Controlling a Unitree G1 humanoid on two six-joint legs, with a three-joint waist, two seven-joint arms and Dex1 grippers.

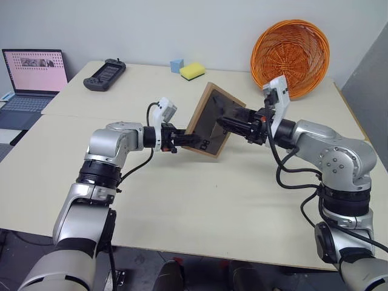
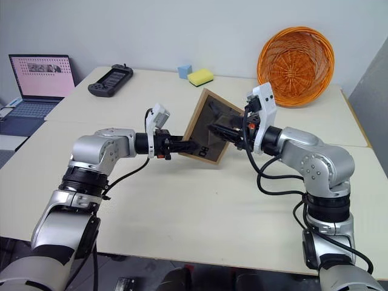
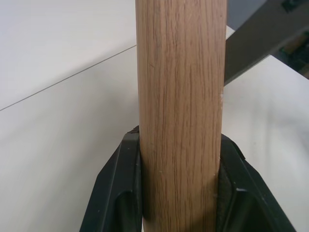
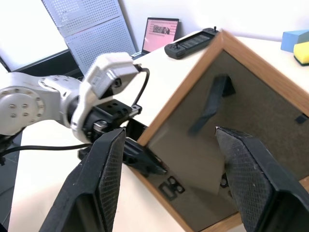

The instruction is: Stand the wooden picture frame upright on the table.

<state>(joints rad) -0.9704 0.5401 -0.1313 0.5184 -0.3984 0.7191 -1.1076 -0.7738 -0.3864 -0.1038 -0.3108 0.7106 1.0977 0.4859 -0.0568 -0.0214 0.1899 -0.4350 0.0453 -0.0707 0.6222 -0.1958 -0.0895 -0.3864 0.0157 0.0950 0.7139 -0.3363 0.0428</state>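
Note:
The wooden picture frame [image 1: 211, 116] is tilted up over the middle of the table [image 1: 200, 200], its dark back turned toward me. My left gripper [image 1: 182, 140] is shut on its lower left light-wood edge [image 3: 181, 96], one black finger on each face. My right gripper [image 4: 174, 179] stands open just behind the back, its wide fingers [image 4: 104, 183] apart on either side of the fold-out stand [image 4: 212, 104] without gripping it. Black clips [image 4: 170, 186] sit near the frame's lower edge. I cannot tell whether the bottom corner touches the tabletop.
An orange wicker basket [image 1: 291, 57] leans at the back right. A yellow sponge [image 1: 192, 71] and a small blue block [image 1: 176, 65] lie at the far edge, with a black controller [image 1: 104, 74] at the back left. An open laptop [image 1: 33, 76] sits beyond the table's left side.

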